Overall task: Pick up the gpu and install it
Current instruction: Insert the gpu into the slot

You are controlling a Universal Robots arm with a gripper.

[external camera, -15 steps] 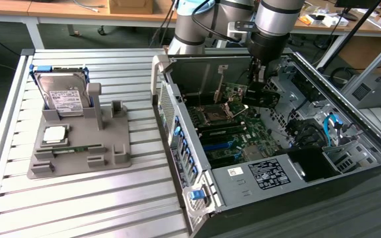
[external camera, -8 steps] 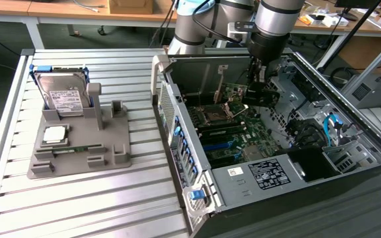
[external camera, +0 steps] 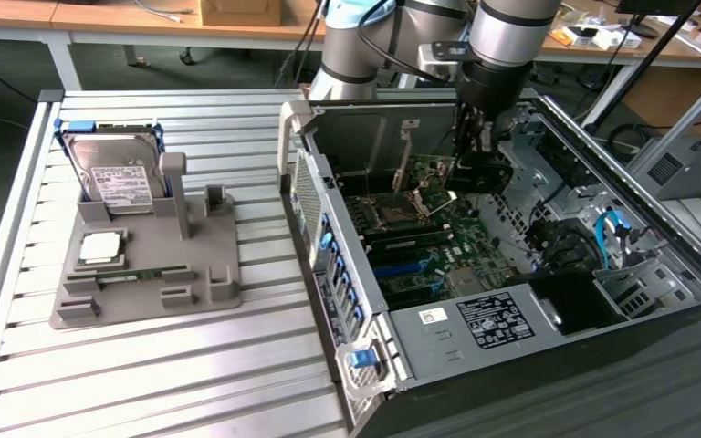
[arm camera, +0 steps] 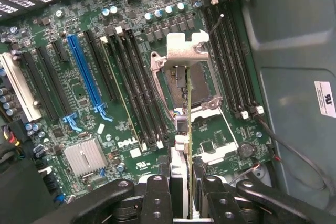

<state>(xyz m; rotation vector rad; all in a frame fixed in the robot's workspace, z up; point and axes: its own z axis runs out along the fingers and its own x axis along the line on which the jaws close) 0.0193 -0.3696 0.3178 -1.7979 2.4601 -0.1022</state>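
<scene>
- Exterior view: found the arm [external camera: 496,36] angled steeply down from the far side into the open computer case [external camera: 326,228].
- Found the gripper [external camera: 478,146] clamped on the gpu [external camera: 481,173], hanging above the motherboard [external camera: 436,251], near the processor socket [external camera: 397,214].
- Noted case walls close on the far side and the exterior view's right; open room over the board's middle.
- Logged a grey fixture [external camera: 143,292] with a hard drive [external camera: 113,178], well apart on the slatted table [external camera: 143,374].
- Wrist view: saw fingers [arm camera: 156,195] pressed to both faces of the gpu [arm camera: 187,103], gripper [arm camera: 185,192] closed on it.
- Saw the card edge-on, long edge running away from the wrist toward the board, a silver piece [arm camera: 184,51] at its far end; lined up over the socket, between black slots [arm camera: 131,87], apart from the blue slot [arm camera: 86,74].
</scene>
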